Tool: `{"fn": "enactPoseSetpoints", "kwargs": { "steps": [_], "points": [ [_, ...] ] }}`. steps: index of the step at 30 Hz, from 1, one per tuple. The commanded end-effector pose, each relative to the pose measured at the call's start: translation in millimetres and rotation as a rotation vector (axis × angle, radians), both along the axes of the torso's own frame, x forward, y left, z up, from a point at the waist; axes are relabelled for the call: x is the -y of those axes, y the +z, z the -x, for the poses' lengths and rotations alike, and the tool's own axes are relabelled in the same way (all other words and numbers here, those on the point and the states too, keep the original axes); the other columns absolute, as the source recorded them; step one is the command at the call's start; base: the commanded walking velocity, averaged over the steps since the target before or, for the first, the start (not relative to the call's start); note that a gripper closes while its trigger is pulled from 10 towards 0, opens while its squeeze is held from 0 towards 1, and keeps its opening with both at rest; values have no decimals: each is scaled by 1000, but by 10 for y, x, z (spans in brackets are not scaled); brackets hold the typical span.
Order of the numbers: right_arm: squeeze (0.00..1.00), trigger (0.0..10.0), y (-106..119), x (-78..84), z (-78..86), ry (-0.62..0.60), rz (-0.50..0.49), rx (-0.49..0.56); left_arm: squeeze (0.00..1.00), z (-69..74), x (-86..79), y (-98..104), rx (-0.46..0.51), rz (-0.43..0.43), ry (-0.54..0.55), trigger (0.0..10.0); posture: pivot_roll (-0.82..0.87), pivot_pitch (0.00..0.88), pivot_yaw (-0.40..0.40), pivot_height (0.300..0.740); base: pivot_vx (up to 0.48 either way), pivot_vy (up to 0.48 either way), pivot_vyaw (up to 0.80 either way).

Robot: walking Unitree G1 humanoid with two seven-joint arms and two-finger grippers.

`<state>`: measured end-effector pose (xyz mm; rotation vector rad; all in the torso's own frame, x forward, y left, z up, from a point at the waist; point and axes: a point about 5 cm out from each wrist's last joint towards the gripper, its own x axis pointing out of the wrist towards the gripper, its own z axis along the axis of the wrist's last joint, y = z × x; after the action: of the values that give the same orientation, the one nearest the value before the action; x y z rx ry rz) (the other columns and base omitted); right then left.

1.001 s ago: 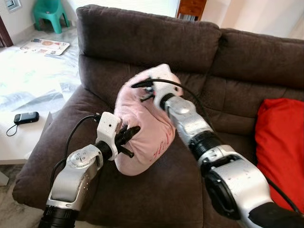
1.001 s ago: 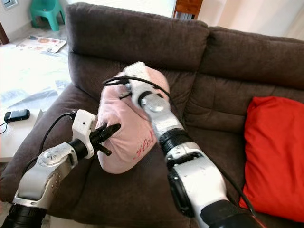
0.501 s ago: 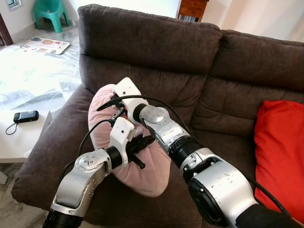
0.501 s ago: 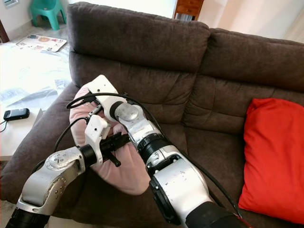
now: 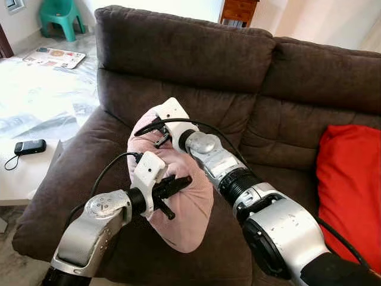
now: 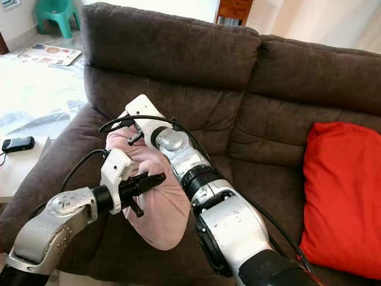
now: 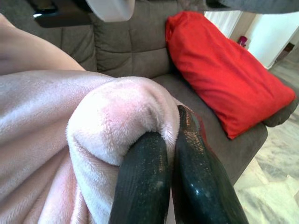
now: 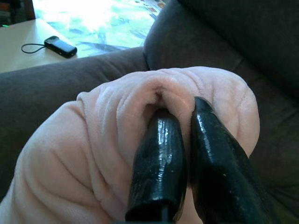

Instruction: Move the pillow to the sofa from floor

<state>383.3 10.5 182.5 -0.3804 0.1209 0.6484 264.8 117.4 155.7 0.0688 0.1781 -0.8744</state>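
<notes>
A pink plush pillow [image 5: 189,208] hangs over the left seat of the brown sofa [image 5: 178,53], held between both arms. My left gripper [image 5: 178,183] pinches a fold at the pillow's front side, fingers [image 7: 154,182] shut on the fabric. My right gripper [image 5: 156,132] is shut on the pillow's top edge, its fingers [image 8: 163,154] buried in a puckered fold. The pillow's lower end sags toward the seat cushion [image 5: 220,256]; whether it touches is hidden.
A red cushion [image 5: 348,190] leans at the sofa's right end. Left of the sofa stands a white low table [image 5: 18,179] with a black phone [image 5: 30,146] on it. A green plastic chair [image 5: 59,15] and papers [image 5: 53,58] lie on the pale floor behind.
Both grippers carried the pillow from near the backrest leftward and down, then a little back to the right. It now hangs lower over the left seat.
</notes>
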Motion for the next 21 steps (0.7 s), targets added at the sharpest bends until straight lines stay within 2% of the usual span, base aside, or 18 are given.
{"fn": "enactPoseSetpoints", "kwargs": {
  "steps": [1,11,19,20,21],
  "points": [
    [0,10000,2,-49,16,21,11,-10,0,-11,-20,251,110,30,9,10000,147,0,-178,740,0,0,0],
    [0,10000,35,123,-72,-71,44,15,0,22,-109,288,115,-8,10,10000,152,0,-183,740,0,0,0],
    [0,10000,33,113,-66,-63,42,15,0,29,-102,286,111,-10,9,10000,154,0,-183,740,0,0,0],
    [757,10000,30,101,-61,-58,36,12,0,32,-98,287,110,-10,8,10000,154,0,-184,740,0,0,0],
    [1000,10000,30,97,-59,-57,35,12,0,33,-97,288,110,-9,8,10000,154,0,-184,740,0,0,0]
  ]
}}
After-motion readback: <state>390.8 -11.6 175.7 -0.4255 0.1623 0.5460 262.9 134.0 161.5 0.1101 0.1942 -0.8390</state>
